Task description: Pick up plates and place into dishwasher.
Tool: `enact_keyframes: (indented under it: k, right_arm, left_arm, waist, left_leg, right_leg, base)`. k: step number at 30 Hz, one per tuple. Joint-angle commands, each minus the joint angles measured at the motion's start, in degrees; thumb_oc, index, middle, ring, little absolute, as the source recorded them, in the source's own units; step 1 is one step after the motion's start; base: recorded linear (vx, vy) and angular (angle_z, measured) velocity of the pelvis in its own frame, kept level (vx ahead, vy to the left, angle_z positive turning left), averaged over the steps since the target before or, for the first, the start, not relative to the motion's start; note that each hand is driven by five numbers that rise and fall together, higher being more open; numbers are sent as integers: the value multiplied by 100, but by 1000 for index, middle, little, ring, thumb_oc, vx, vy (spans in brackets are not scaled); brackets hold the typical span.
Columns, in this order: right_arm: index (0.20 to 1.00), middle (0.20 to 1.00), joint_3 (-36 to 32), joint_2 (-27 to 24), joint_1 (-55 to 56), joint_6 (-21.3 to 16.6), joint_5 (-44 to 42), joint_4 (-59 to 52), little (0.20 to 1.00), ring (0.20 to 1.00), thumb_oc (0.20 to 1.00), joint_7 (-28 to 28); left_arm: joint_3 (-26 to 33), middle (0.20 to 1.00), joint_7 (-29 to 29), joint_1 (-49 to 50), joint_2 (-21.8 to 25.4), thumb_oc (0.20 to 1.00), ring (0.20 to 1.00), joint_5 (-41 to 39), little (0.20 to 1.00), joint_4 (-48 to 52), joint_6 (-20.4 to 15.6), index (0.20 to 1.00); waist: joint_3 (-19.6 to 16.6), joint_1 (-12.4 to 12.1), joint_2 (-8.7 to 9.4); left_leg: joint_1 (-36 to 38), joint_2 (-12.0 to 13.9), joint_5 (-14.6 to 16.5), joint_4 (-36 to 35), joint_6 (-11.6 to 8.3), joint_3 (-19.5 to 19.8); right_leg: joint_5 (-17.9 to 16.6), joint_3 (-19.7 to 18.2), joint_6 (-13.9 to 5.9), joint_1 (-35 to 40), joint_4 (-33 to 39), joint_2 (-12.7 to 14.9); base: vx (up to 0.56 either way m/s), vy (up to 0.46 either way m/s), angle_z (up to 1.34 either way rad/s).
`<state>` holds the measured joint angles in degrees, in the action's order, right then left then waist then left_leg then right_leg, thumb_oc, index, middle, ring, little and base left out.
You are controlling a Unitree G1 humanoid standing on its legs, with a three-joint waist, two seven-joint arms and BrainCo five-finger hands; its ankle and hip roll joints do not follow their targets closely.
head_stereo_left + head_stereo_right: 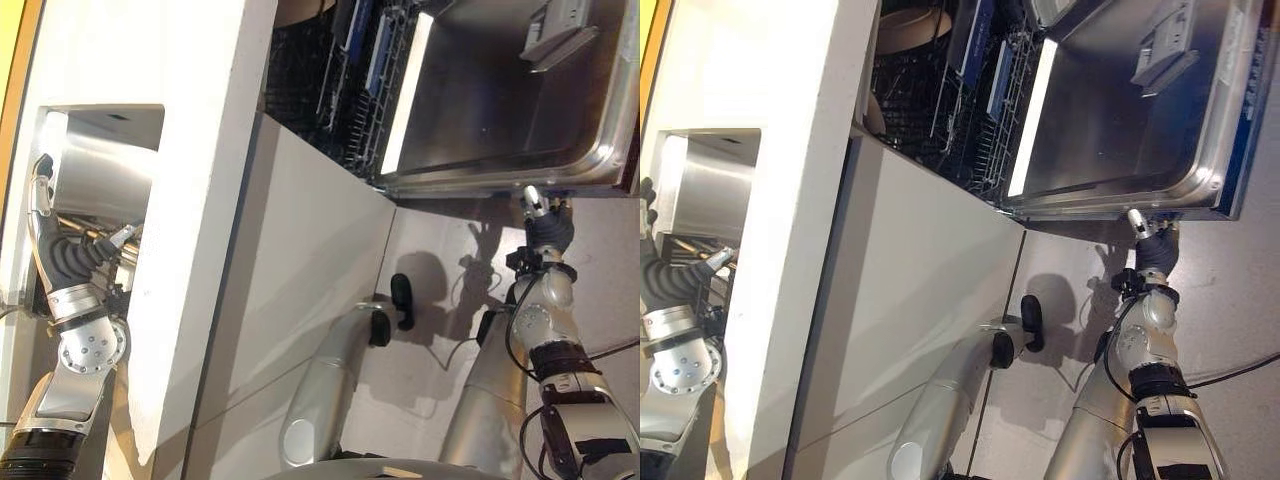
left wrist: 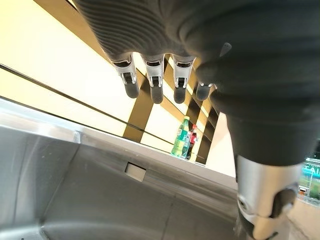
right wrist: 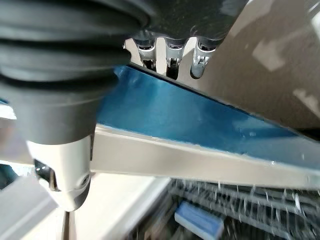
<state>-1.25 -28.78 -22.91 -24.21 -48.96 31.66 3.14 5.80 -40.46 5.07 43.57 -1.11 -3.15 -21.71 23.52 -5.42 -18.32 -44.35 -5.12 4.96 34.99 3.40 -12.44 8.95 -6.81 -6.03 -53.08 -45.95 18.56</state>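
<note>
At the far left, over the steel sink [image 1: 105, 170] set into the white counter [image 1: 205, 200], the left hand [image 1: 62, 255] hangs with its fingers [image 2: 156, 85] straight and apart, holding nothing; no plate is visible in the part of the basin the left wrist view takes in, and two bottles [image 2: 184, 143] stand well beyond the rim. Further right, the dishwasher [image 1: 970, 90] stands open with its dark rack [image 1: 940, 110] pulled into sight, and what looks like a pale plate [image 1: 912, 28] already sits at the rack's far end. At the right, the right hand [image 1: 545, 222] is up against the edge of the lowered dishwasher door [image 1: 500, 100], its fingers [image 3: 167, 57] open and straight under the blue-edged lip, though whether they press on it I cannot tell. The likely trouble lies there: if that hand slips off or pushes unevenly, the door could swing or drop, jolting the rack. A blind reach into the sink could also knock steel instead of finding a plate.
</note>
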Motion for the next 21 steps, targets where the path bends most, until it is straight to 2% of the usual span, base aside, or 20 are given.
enact_keyframes:
  k: [1, 5, 6, 12, 15, 16, 17, 18, 21]
  right_arm:
    - [1000, 1000, 400, -543, -1471, -643, 355, -2060, 1000, 1000, 1000, 995]
    - [1000, 1000, 348, -754, -1728, -603, 267, -2087, 1000, 1000, 1000, 977]
    - [1000, 1000, 314, -805, -1800, -559, 257, -2096, 1000, 1000, 1000, 1016]
    - [1000, 1000, 402, -786, -1936, -440, 413, -2350, 1000, 1000, 1000, 1102]
    - [1000, 1000, 446, -757, -1982, -336, 540, -2419, 1000, 1000, 1000, 1150]
    - [1000, 1000, 471, -773, -1996, -289, 531, -2410, 1000, 1000, 1000, 1169]
    - [1000, 1000, 488, -777, -2009, -240, 547, -2392, 1000, 1000, 1000, 1185]
    - [1000, 1000, 492, -774, -2001, -206, 566, -2382, 1000, 1000, 1000, 1203]
    - [1000, 1000, 522, -757, -1947, -121, 558, -2330, 1000, 1000, 1000, 1266]
  left_arm:
    - [-543, 1000, 136, -320, -738, 1000, 1000, -271, 1000, 824, -270, 1000]
    - [-436, 1000, 234, -356, -648, 1000, 1000, -344, 1000, 814, -226, 1000]
    - [-416, 1000, 246, -353, -626, 1000, 1000, -365, 1000, 837, -211, 1000]
    - [-430, 1000, 280, -362, -610, 1000, 1000, -399, 1000, 868, -206, 1000]
    - [-377, 1000, 318, -368, -602, 1000, 1000, -492, 1000, 927, -145, 1000]
    - [-351, 1000, 341, -366, -600, 1000, 1000, -535, 1000, 915, -149, 1000]
    - [-317, 1000, 374, -360, -596, 1000, 1000, -594, 1000, 903, -154, 1000]
    - [-289, 1000, 402, -343, -590, 1000, 1000, -636, 1000, 902, -152, 1000]
    - [-212, 1000, 485, -294, -590, 1000, 1000, -727, 1000, 888, -152, 1000]
  waist:
    - [627, 259, -311]
    - [627, 229, -277]
    - [627, 212, -284]
    - [627, 172, -253]
    - [627, 124, -220]
    - [625, 97, -181]
    - [624, 72, -149]
    - [627, 61, -144]
    - [544, -48, -30]
  left_leg:
    - [528, 61, 75, -343, -365, 666]
    - [558, 48, 67, -303, -351, 691]
    - [486, 43, -49, -315, -311, 673]
    - [570, 3, -22, -312, -307, 729]
    - [745, -11, -52, -419, -317, 757]
    - [890, -29, 100, -399, -352, 795]
    - [990, -36, 106, -438, -364, 813]
    - [1004, -25, -44, -510, -344, 803]
    - [1293, -47, -33, -623, -361, 891]
  right_leg:
    - [335, 601, 398, 582, 58, -109]
    - [286, 649, 393, 674, 106, -102]
    - [147, 707, 436, 622, 145, -89]
    - [149, 742, 426, 791, 225, -122]
    - [119, 817, 429, 1064, 414, -95]
    - [277, 796, 392, 1245, 418, -87]
    - [279, 841, 391, 1405, 498, -58]
    - [113, 928, 429, 1470, 614, -32]
    - [86, 1086, 419, 1929, 866, 45]
  base:
    - [23, -45, -4]
    - [-12, -24, 2]
    - [-82, -5, 2]
    - [-10, 5, 1]
    - [43, 55, 3]
    - [106, 66, 3]
    - [33, 87, 5]
    - [-44, 98, 8]
    - [42, 111, 17]
